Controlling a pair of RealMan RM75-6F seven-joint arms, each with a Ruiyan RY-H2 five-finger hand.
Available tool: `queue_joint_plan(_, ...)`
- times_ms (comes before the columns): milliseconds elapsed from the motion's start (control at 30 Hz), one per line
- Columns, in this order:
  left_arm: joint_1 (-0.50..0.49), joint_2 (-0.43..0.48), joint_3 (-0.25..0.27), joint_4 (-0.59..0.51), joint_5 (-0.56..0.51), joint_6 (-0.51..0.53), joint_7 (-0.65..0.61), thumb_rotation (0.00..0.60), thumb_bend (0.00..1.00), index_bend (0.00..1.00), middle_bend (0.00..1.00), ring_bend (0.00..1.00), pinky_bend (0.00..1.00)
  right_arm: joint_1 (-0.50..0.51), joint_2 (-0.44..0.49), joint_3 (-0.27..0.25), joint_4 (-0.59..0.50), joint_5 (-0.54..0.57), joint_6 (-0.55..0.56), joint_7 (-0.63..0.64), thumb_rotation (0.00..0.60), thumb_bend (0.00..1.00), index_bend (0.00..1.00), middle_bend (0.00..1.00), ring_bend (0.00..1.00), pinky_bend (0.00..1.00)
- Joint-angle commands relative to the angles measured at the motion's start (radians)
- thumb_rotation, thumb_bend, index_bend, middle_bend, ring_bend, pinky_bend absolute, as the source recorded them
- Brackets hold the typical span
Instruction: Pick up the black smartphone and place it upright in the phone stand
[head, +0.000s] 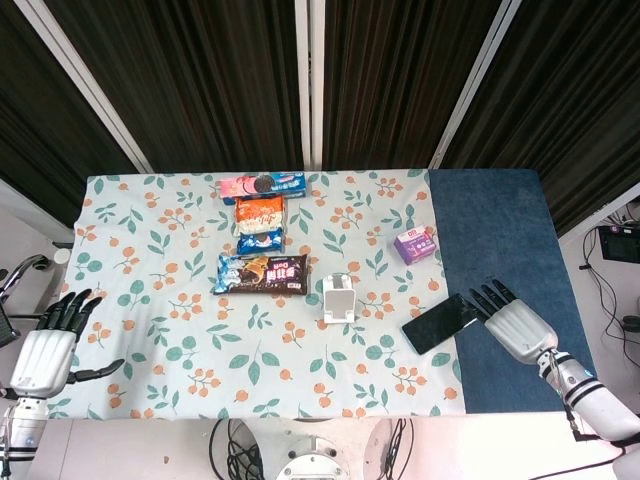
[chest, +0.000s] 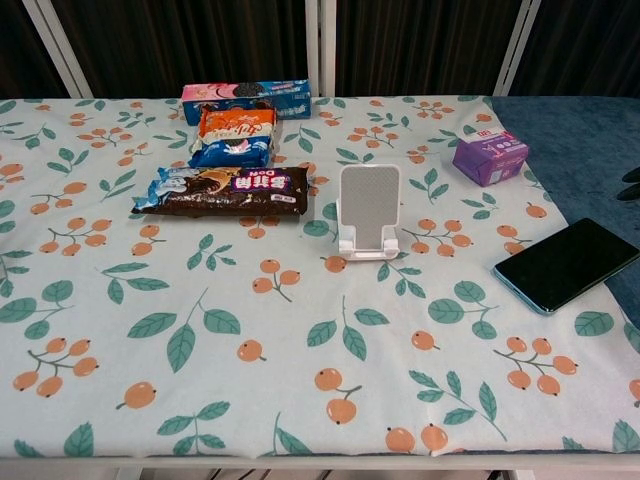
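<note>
Only dark fingertips (chest: 631, 183) of the right hand (head: 512, 322) enter chest view.

A robot test lab rather than a home: dark pleated curtains (head: 200, 80) with white metal poles (head: 310, 80) wall off the staged table's leaf-and-orange-berry printed cloth (head: 180, 330). Loose black cables (head: 235, 450) hang below its front edge, left of the right hand (head: 515, 325).

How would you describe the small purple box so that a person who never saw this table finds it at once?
Start at the dark blue cloth that covers the table's right part. Just left of its edge, on the floral cloth, sits the small purple box, behind the black smartphone. It is the only purple item, standing apart from the snack packets.
</note>
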Motion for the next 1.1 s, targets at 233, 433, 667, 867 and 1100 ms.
queue_joint_plan(233, 0.003, -0.002, 0.002, 0.007, -0.004, -0.003, -0.007, 0.316, 0.0, 0.11, 0.04, 0.05, 0.14, 0.054, -0.105, 0.025, 0.049, 0.085, -0.063, 0.086, 0.6, 0.01, 0.0, 0.0, 0.0, 0.0)
queue_joint_plan(433, 0.002, 0.004, 0.0, 0.0, -0.006, -0.003, -0.007, 0.321, 0.0, 0.11, 0.04, 0.05, 0.14, 0.095, -0.142, 0.009, 0.096, 0.062, -0.098, 0.149, 0.6, 0.01, 0.0, 0.0, 0.0, 0.0)
queue_joint_plan(667, 0.002, 0.006, 0.0, -0.003, -0.007, -0.005, -0.008, 0.324, 0.0, 0.11, 0.04, 0.05, 0.14, 0.129, -0.162, 0.004, 0.119, 0.078, -0.131, 0.158, 0.6, 0.01, 0.0, 0.0, 0.0, 0.0)
queue_joint_plan(867, 0.003, 0.012, 0.001, -0.01, -0.006, -0.005, -0.015, 0.324, 0.0, 0.11, 0.04, 0.05, 0.14, 0.151, -0.176, 0.003, 0.131, 0.087, -0.142, 0.167, 0.6, 0.02, 0.0, 0.0, 0.0, 0.0)
queue_joint_plan(1100, 0.004, 0.012, 0.002, -0.01, -0.009, -0.008, -0.018, 0.324, 0.0, 0.11, 0.04, 0.05, 0.14, 0.17, -0.187, -0.001, 0.142, 0.104, -0.154, 0.161, 0.6, 0.05, 0.0, 0.0, 0.0, 0.0)
